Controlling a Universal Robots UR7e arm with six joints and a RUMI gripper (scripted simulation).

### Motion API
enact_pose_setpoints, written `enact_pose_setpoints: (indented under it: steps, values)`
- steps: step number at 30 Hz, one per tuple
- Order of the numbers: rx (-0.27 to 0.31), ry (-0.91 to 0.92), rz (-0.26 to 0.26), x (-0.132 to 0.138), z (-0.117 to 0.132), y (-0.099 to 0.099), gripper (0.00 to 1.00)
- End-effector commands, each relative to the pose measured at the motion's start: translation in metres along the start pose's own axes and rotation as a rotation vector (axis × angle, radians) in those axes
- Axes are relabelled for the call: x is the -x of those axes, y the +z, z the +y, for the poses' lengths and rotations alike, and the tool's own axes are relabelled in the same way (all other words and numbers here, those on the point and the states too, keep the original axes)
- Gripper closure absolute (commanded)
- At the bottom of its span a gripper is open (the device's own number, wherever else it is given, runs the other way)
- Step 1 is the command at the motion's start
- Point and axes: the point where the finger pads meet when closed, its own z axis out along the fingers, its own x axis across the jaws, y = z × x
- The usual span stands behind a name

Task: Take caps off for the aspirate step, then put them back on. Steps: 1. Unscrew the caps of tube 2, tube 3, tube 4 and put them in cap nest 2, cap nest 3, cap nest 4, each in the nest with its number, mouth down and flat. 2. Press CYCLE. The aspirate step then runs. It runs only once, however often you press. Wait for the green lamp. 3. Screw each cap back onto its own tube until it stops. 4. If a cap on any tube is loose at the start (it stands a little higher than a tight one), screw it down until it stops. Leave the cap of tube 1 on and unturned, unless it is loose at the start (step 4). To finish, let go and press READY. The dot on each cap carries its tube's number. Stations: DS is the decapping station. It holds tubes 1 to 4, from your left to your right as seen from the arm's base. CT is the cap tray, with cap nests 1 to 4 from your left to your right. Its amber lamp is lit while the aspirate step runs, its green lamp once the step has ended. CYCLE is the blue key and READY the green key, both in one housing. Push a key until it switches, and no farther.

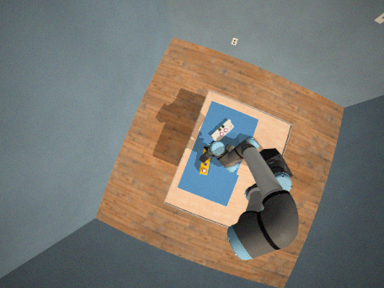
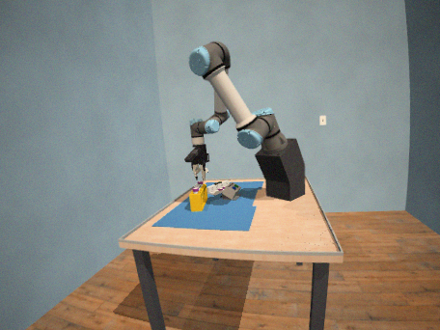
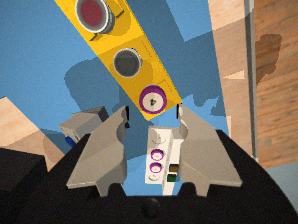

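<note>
My gripper (image 3: 152, 106) (image 2: 199, 178) is open and empty above the yellow DS station (image 3: 146, 72) (image 2: 199, 202) (image 1: 200, 172), its fingertips apart on either side of the tube 4 end. The purple-rimmed cap 4 (image 3: 152, 100) sits on its tube. Beside it tube 3 (image 3: 127, 62) is uncapped and dark inside; then tube 2 (image 3: 93, 13) stands uncapped with red inside. A cap (image 1: 204, 170) is on tube 1. The white CT tray (image 3: 150, 161) (image 1: 216, 137) holds two purple-rimmed caps (image 3: 157, 154) (image 3: 155, 168) in its middle nests. Its end nests are empty. The amber lamp (image 3: 173, 168) and green lamp (image 3: 172, 178) look unlit.
The grey key housing (image 3: 86, 126) (image 2: 231, 191) stands left of the fingers in the wrist view, its blue CYCLE key (image 3: 69, 140) partly visible. The blue mat (image 1: 210, 189) lies under the stations. The table edge runs at right in the wrist view.
</note>
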Motion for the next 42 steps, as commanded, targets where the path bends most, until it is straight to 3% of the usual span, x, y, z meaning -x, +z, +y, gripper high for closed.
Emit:
enact_pose_setpoints:
  steps: [1, 35, 36, 42]
  values:
    - [0.000, 0.000, 0.002, -0.001, 0.000, 0.008, 0.65]
    - [0.000, 0.000, 0.002, -0.001, 0.000, 0.018, 0.65]
    - [0.000, 0.000, 0.002, -0.001, 0.000, 0.018, 1.00]
    - [0.000, 0.000, 0.002, -0.001, 0.000, 0.018, 1.00]
